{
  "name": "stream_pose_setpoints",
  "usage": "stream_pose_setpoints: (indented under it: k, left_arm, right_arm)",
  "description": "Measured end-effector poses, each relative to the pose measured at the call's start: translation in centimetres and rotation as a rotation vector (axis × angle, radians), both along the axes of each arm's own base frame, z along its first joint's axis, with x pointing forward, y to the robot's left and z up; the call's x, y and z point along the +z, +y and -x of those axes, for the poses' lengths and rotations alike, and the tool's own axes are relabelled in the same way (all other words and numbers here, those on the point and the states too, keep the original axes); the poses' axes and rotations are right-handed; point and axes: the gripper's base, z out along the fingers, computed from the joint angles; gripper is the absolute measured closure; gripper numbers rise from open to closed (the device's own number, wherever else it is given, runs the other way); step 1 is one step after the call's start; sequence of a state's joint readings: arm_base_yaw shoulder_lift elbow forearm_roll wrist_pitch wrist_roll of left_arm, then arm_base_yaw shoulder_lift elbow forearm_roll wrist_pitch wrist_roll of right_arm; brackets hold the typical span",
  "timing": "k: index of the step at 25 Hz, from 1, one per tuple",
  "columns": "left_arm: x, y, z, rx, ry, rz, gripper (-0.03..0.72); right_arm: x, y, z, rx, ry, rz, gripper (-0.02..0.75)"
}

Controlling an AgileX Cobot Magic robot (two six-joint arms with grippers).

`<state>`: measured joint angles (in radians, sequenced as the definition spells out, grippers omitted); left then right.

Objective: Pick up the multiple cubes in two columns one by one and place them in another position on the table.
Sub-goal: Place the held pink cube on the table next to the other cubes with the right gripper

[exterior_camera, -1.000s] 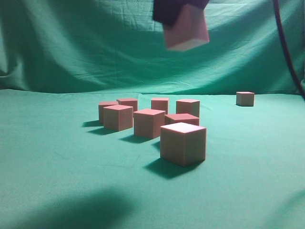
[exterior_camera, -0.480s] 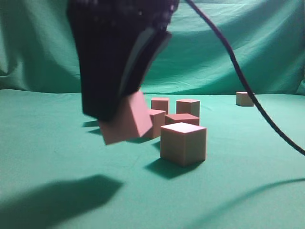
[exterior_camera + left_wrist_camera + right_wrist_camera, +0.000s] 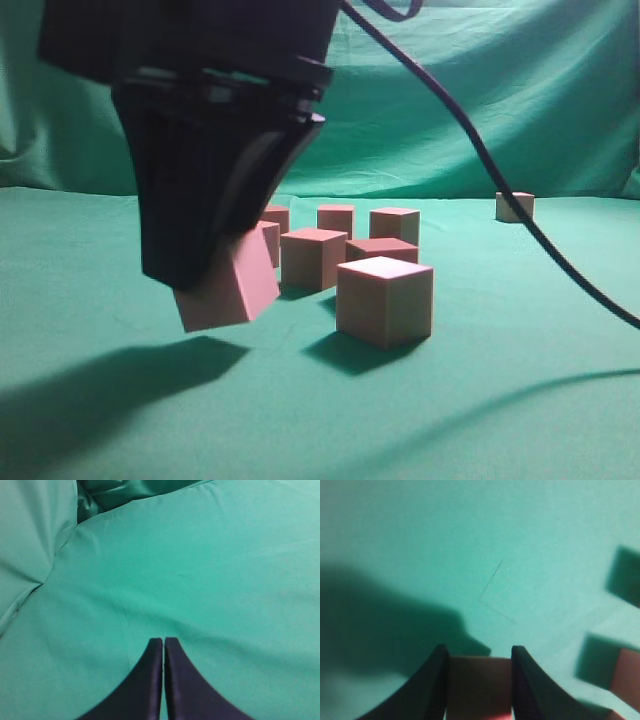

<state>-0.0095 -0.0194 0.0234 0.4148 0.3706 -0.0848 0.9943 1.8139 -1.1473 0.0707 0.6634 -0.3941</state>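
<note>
Exterior view first: the right gripper (image 3: 215,285) fills the upper left of the picture, a big black shape very close to the camera, with a black cable (image 3: 470,150) curving away from it to the right edge. It is pinching one pink cube (image 3: 228,285) at its lower tip; that held cube is tilted and hangs clear of the table (image 3: 520,400), with a dark shadow on the teal cloth below and to the left. Behind and to the right, the other cubes sit on the table in a loose cluster: the nearest cube (image 3: 385,300) stands in front, a second cube (image 3: 313,257) just behind it to the left, and several more behind those, some partly hidden by the gripper. One lone cube (image 3: 514,206) sits well apart at the far right, near the draped green backdrop (image 3: 450,90).

Left wrist view: the left gripper (image 3: 163,642) has its two dark fingers pressed together, with nothing between them, above bare teal cloth with folds at the upper left.

Right wrist view: the black fingers (image 3: 437,680) stand on either side of the held cube (image 3: 479,685), touching its flanks. Another cube (image 3: 626,680) shows at the right edge, resting on the cloth with its shadow beside it.
</note>
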Motion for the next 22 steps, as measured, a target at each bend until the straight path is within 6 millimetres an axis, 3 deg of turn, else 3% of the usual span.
stream_pose_setpoints:
  k: [14, 20, 22]
  left_arm:
    - [0.0, 0.0, 0.0, 0.0, 0.0, 0.0, 0.688]
    - [0.0, 0.0, 0.0, 0.0, 0.0, 0.0, 0.688]
    - [0.0, 0.0, 0.0, 0.0, 0.0, 0.0, 0.688]
  right_arm:
    - [-0.9, -0.2, -0.6, -0.114, -0.016, 0.041, 0.486]
    - [-1.3, -0.5, -0.6, -0.107, -0.007, 0.082, 0.199]
    - [-0.9, -0.4, -0.6, -0.105, -0.006, 0.092, 0.163]
